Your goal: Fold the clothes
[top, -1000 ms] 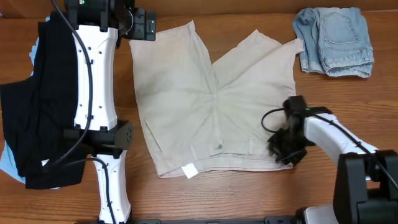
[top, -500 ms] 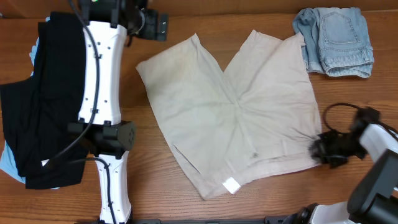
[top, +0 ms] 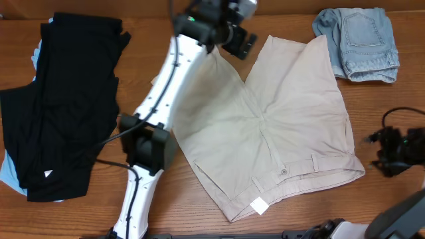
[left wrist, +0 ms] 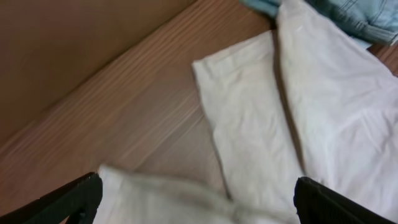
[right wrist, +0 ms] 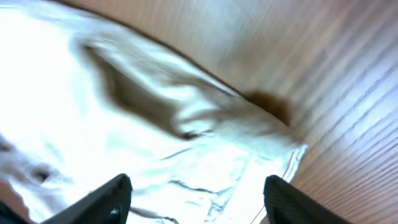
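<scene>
As right end effector [right wrist: 196,183] gapes, shorts [top: 292,119] lie spread.

The left arm [top: 161,93] hid part of the shorts [top: 292,113] just behind the left claw [top: 246,44]. In front of the right claw [right wrist: 198,194], the shorts were blurry and cut off.

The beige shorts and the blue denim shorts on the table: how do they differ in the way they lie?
The beige shorts are spread out flat with both legs splayed apart, while the denim shorts are folded into a compact stack. The beige shorts cover far more of the table than the denim shorts do. The beige shorts are pale and plain, the denim shorts faded blue. Both rest directly on the wood.
</scene>
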You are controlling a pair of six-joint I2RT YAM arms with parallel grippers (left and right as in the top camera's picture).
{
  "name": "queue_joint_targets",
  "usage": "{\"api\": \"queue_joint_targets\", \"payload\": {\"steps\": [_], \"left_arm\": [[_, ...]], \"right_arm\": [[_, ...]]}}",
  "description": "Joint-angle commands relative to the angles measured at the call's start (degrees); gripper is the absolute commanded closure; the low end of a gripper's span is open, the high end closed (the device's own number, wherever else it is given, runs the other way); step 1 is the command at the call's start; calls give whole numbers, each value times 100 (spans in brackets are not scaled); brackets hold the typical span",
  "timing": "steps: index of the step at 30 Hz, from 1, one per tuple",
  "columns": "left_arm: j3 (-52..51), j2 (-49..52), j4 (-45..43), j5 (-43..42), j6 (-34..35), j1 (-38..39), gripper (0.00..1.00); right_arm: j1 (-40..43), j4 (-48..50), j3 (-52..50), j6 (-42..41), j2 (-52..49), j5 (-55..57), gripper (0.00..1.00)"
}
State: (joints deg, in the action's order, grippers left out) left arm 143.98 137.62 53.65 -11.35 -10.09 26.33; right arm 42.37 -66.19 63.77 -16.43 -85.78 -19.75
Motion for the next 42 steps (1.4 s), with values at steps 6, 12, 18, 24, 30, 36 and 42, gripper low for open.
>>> {"api": "queue_joint_targets", "payload": {"steps": [6,12,18,24,30,36,42], "left_arm": [[-79,1034,-820,-446,-717,278,0],[-79,1694,-1292,-319,-986,529,2],[-87,1954,-1331,638,-986,619,5],[-114,2212,-1294,1727,-966,573,5],[-142,2245,-903,2931,-382,345,4],[-142,2245,173,3185,297,-90,0],[-142,2245,1097,2717,883,-621,0]], "right_arm": [[-251,-57,649,192,1102,-92,22],[-262,-116,645,190,1252,-96,21],[-262,-116,645,192,1252,-94,21],[-262,-105,645,350,1252,-92,21],[-262,-101,645,448,1252,-94,21],[-262,-101,645,448,1252,-96,21],[-299,-94,643,448,1248,-162,21]]}}
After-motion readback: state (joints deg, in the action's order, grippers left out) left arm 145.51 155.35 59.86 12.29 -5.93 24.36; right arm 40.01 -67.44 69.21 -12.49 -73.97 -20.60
